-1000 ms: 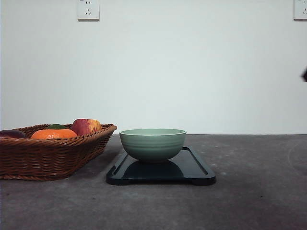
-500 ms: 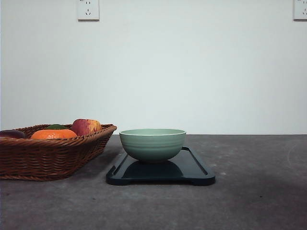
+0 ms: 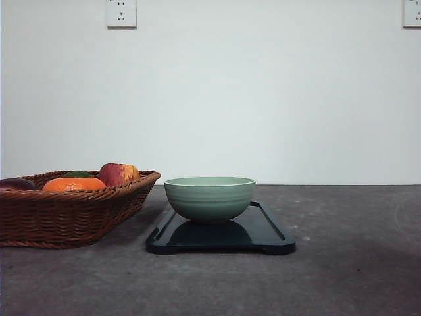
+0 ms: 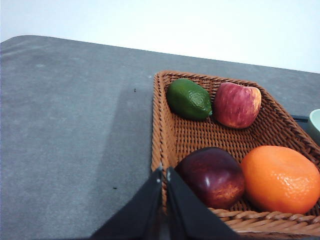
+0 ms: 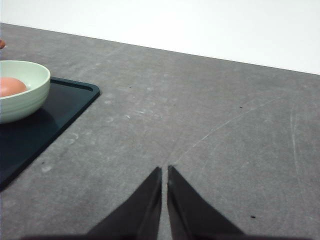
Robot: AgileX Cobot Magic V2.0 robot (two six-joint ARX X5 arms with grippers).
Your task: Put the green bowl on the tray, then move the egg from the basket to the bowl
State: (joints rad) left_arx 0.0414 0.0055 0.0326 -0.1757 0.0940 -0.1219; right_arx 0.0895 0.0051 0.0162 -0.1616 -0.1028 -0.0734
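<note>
You see: egg (image 5: 11, 86) in bowl (image 3: 209, 197) | bowl on tray (image 3: 263, 232) | left jaws together by basket (image 4: 190, 137) | right jaws together, empty.

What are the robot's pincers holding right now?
Nothing. The left pincer is shut and empty beside the basket. The right pincer is shut and empty over the bare table. The egg lies in the green bowl.

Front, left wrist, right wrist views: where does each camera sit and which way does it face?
Front: low at the table edge, facing the wall, seeing basket, green bowl, tray.
Left wrist: above the basket's near rim, shut left gripper showing.
Right wrist: over bare table, shut right gripper showing.
Front and right wrist share bowl and tray; the egg lies inside.
</note>
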